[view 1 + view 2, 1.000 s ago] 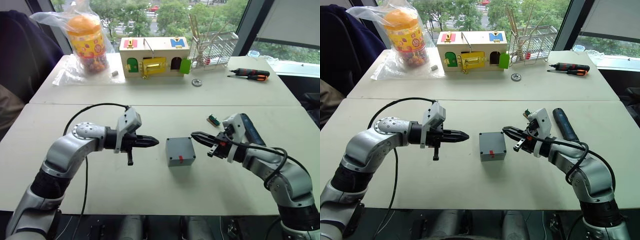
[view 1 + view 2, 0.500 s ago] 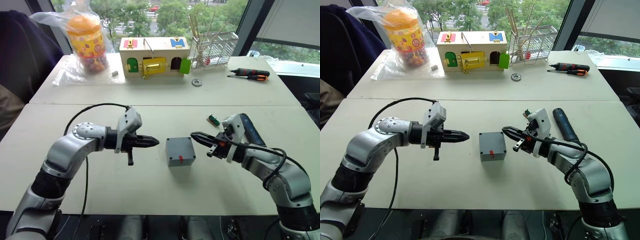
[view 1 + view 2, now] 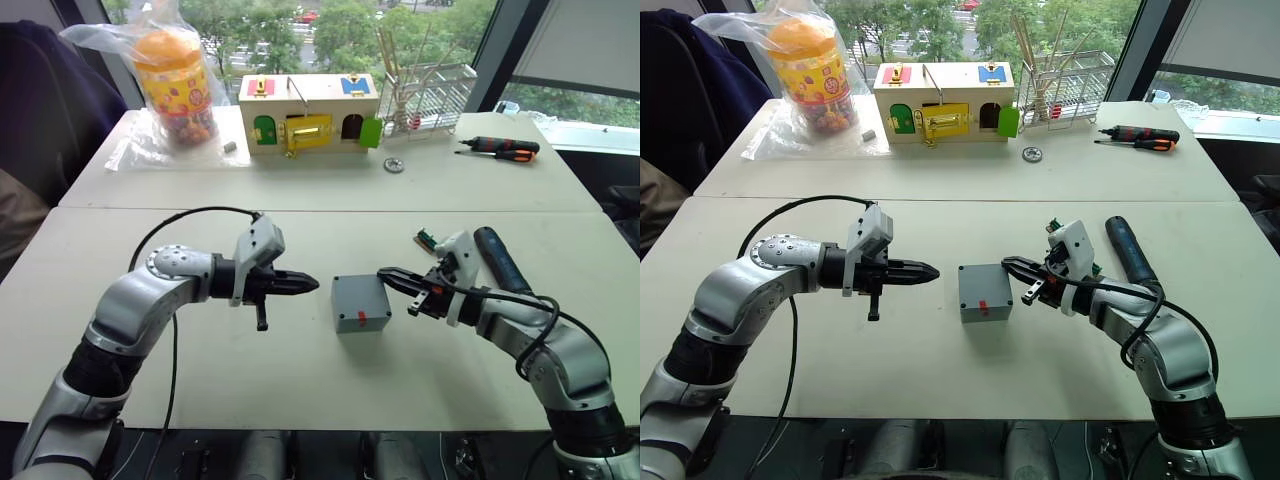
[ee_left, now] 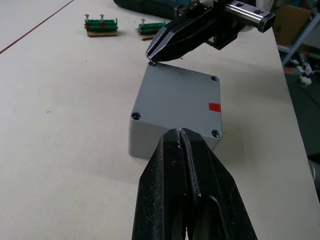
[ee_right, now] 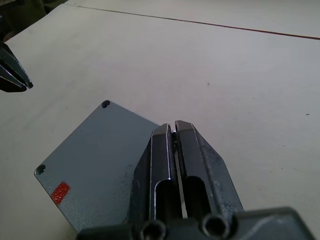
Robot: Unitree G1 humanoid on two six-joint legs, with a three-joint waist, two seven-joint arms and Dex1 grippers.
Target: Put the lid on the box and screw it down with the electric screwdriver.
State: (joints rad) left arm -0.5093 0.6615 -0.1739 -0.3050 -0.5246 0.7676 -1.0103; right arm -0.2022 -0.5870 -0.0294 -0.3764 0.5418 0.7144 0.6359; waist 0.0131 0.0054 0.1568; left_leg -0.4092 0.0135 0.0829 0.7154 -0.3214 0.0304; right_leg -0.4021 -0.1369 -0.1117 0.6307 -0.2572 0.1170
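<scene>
Two pale tables (image 3: pixel 300 370) are standing edge to edge before tall windows, the seam running across just beyond the arms. The box (image 3: pixel 360 302) is sitting near the middle of the near table with the lid (image 4: pixel 176 98) already resting on it, a red mark at the middle of its front edge. The left gripper (image 3: pixel 308 285) is hovering just left of the box, fingers pressed together on nothing. The right gripper (image 3: pixel 388 276) is reaching over the box's far right corner; its fingers are clenched, seemingly pinching a small screw. The screwdriver (image 3: pixel 497 260) is lying by the right edge. Bare tabletop is stretching out toward the near edge.
</scene>
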